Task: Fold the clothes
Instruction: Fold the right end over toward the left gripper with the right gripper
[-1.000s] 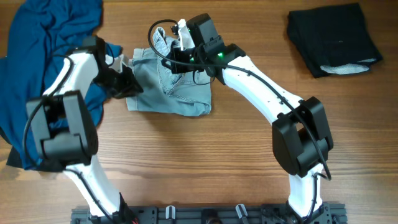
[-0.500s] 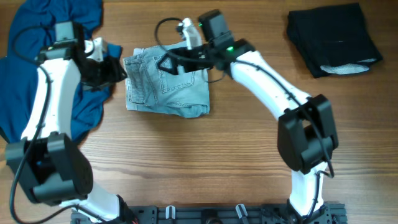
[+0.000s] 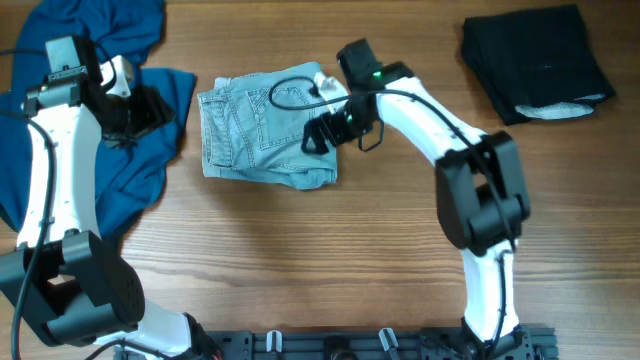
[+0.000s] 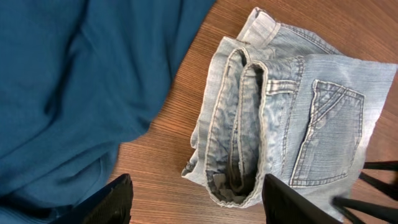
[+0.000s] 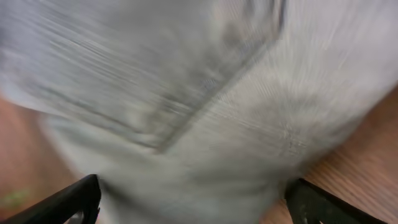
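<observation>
A robotics lab bench: two white arms [image 3: 430, 110] at a wooden table [image 3: 300, 250].

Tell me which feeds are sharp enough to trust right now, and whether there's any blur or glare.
Right wrist: heavily motion-blurred, so the denim pants are a pale smear with barely one seam readable. Left wrist: sharp, with the pocket stitching and folded hems clear under soft, even light and no glare. Overhead: crisp and evenly lit, with only faint shadows on the wooden table.

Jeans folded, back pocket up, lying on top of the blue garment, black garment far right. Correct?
No: the jeans lie on the bare table beside the blue garment, with wood showing between them in the left wrist view. The rest is right.
</observation>
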